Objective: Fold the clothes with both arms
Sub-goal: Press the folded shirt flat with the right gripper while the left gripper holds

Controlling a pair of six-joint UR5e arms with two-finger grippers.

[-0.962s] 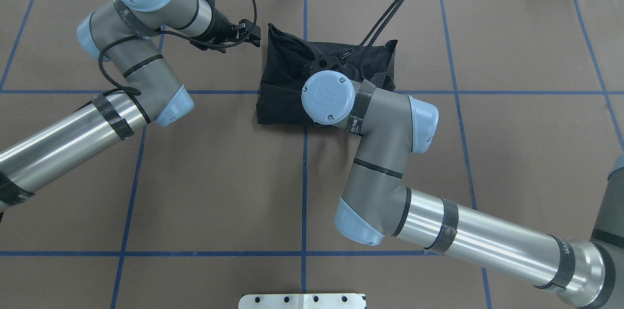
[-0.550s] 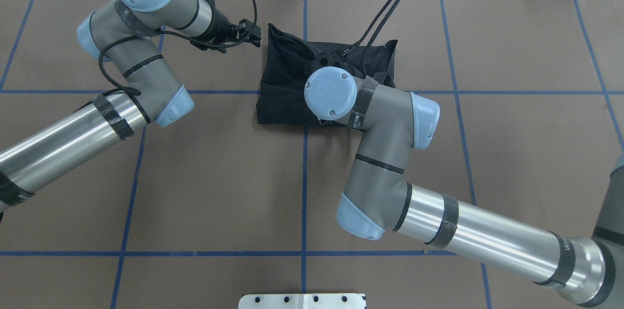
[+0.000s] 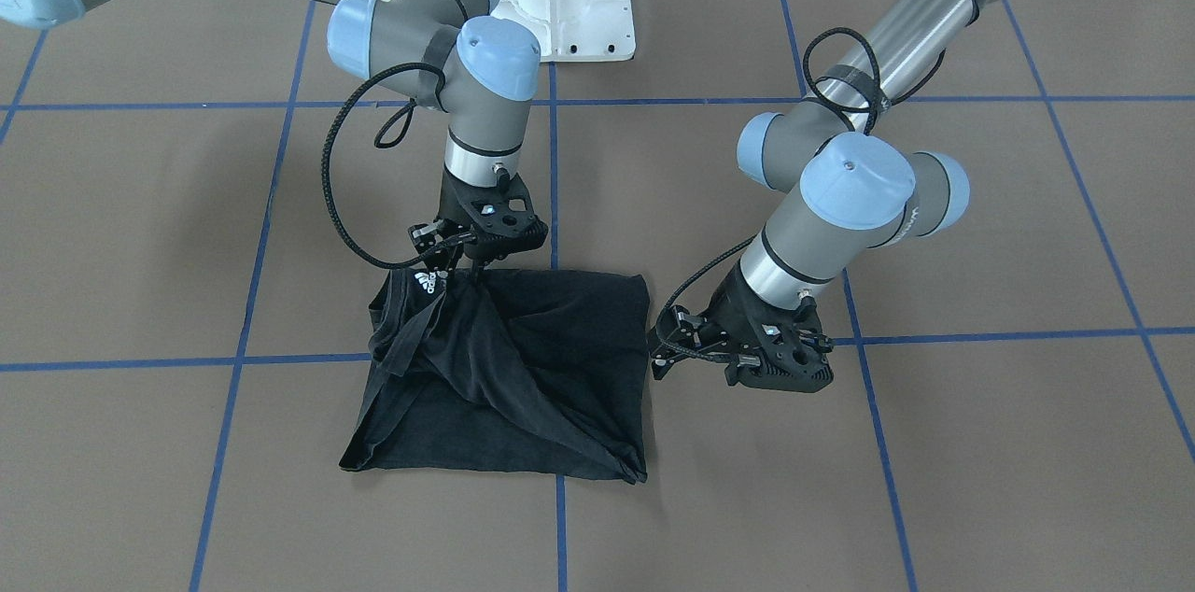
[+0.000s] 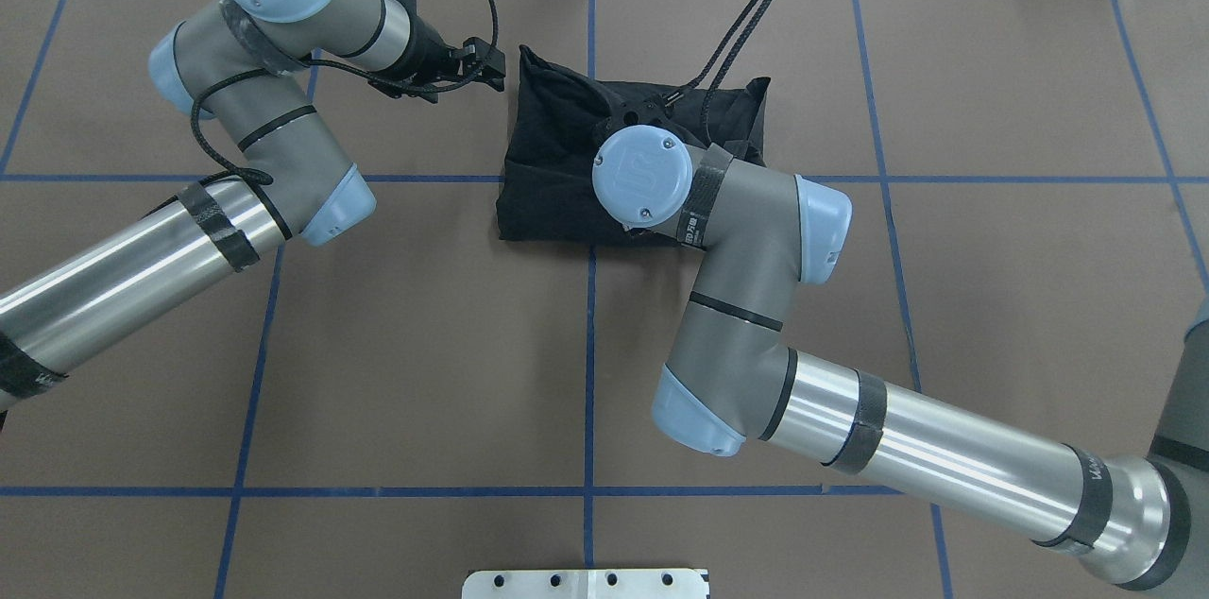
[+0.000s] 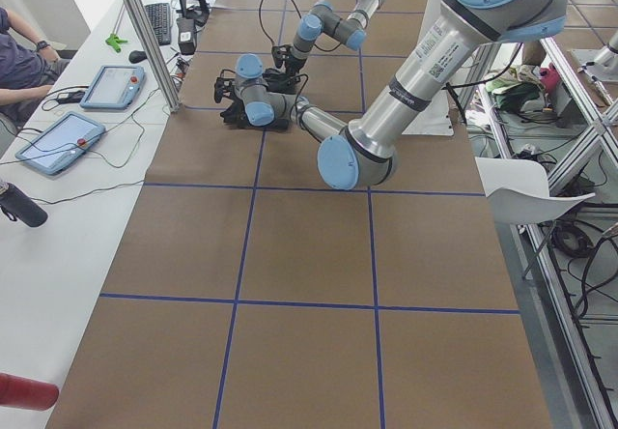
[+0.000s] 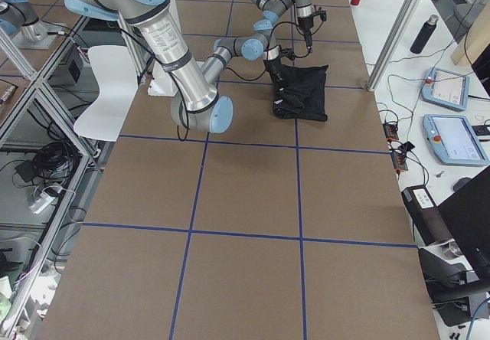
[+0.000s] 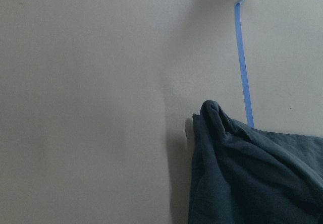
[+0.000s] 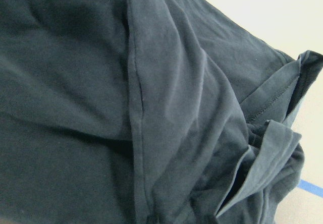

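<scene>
The black T-shirt (image 3: 523, 368) (image 4: 553, 145) lies folded into a rough square on the brown table, with its small white logo (image 3: 426, 283) at the corner nearest the robot. My right gripper (image 3: 464, 273) points down at that edge, closing on a pinch of cloth that rises in folds toward it. In the overhead view its own wrist hides it. The right wrist view is filled by wrinkled dark shirt fabric (image 8: 101, 108). My left gripper (image 3: 661, 345) (image 4: 491, 68) hovers low beside the shirt's side edge, open and holding nothing. The left wrist view shows the shirt corner (image 7: 242, 178).
Blue tape lines (image 4: 590, 344) divide the table into squares. The white pedestal base (image 3: 565, 4) stands behind the shirt. A metal plate (image 4: 586, 583) sits at the near edge. Side benches carry tablets (image 6: 452, 137), and a person sits at one (image 5: 14, 47).
My right wrist has shifted slightly toward the far side and right over the shirt. The left arm has not moved.
</scene>
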